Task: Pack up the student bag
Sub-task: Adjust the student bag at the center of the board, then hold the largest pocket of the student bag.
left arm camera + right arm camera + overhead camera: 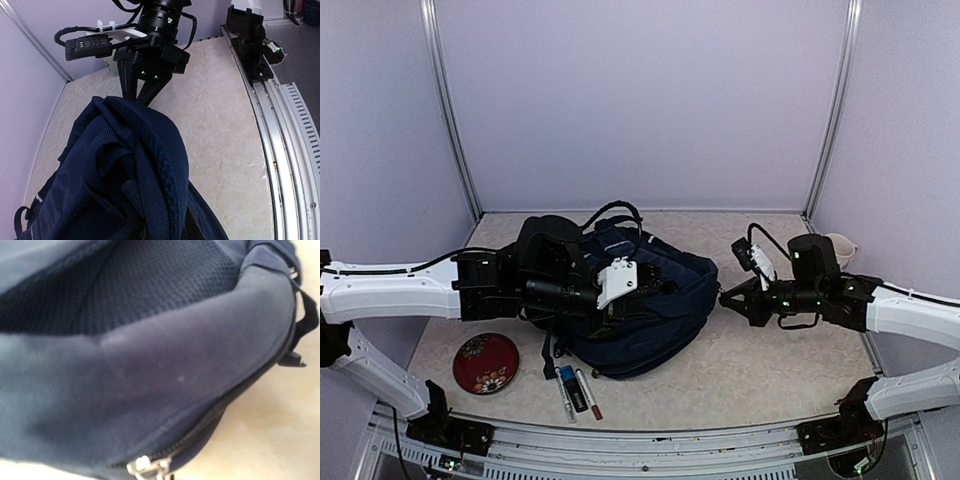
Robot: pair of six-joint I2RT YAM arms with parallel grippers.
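Student bag [660,315] lies slumped at the middle of the bench [770,375], between the two arms, with its zippered rim turned toward the right arm. The left arm [390,290] reaches across the top of the bag. The left fingers are buried in a padded fold and you cannot see them directly. In the left wrist view, however, that fold stands up off the bench right to the camera, so read them as clamped on the student bag. The likely purpose is to lift the upper panel so that the mouth gapes. The right fingers [128,80] are pressed together into one point at the bag's rim; whether they pinch fabric there cannot be told. The right wrist view shows the zipper pull [147,466] low on the rim, with dark mesh fabric above it. Judge this arm as placed to work the zipper or spread the mouth. Pens [576,390] lie on the bench just in front of the bag, and a red dish [486,362] sits near its left front corner; neither is packed yet.
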